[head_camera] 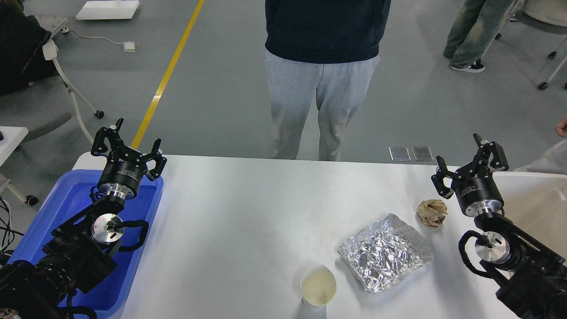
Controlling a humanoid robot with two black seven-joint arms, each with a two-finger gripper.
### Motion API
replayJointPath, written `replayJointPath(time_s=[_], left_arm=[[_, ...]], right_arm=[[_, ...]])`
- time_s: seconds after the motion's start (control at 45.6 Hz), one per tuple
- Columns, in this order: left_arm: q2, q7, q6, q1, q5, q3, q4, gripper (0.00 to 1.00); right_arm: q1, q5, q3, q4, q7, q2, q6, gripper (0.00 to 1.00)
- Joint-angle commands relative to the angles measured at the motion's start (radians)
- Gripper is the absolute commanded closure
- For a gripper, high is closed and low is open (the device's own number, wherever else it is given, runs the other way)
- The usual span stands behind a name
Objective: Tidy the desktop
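The white desktop (248, 208) fills the lower part of the head view. On it lie a crumpled sheet of silver foil (384, 251), a brown paper ball (432, 212) and an upright paper cup (317, 286) near the front edge. My left gripper (128, 144) hangs open above the far end of the blue tray (48, 217), holding nothing. My right gripper (470, 159) is open too, raised just right of the paper ball and empty.
A cream-white bin (538, 204) stands at the right edge of the table. A person in grey trousers (305, 97) stands just behind the far table edge. A chair (31, 88) is at the far left.
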Motion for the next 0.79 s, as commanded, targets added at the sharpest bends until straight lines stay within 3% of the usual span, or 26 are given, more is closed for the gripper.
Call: replayJointPath(time_s=[0.0, 0.767], left_arm=[[0.0, 0.0, 0.0, 0.0, 0.0, 0.0, 0.0, 0.0], [0.0, 0.0, 0.0, 0.0, 0.0, 0.0, 0.0, 0.0]], right_arm=[[-0.001, 0.001, 0.011, -0.003, 0.0, 0.006, -0.002, 0.0], [0.027, 0.0, 0.014, -0.001, 0.0, -0.013, 0.009, 0.0]])
